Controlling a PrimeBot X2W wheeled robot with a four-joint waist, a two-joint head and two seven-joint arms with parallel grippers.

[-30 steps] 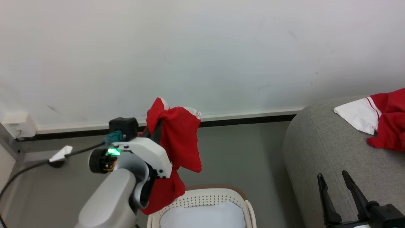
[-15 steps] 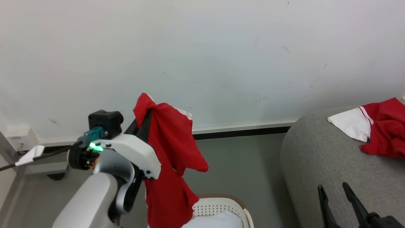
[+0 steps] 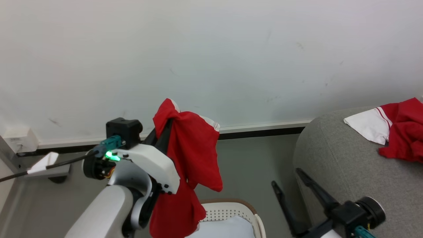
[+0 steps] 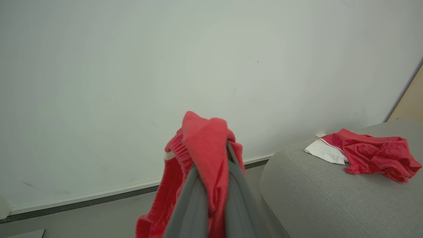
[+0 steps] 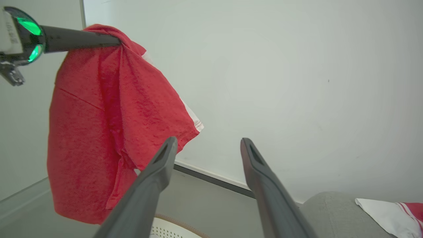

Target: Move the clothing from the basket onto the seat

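Clothing [image 3: 193, 148], one red piece, is pinched at its top between the closed fingers of the left gripper [image 3: 167, 127], left of centre in the head view. It is draped down past the white wrist, across the left part of the basket [image 3: 231, 213] at the bottom edge; a pale pad [image 3: 228, 228] is seen inside. The right gripper [image 3: 286, 177] is noted at lower right, fingers spread wide and empty, beside the grey seat [image 3: 343, 165]. A second red-and-white garment [image 3: 396, 132] is laid on the seat at the right edge.
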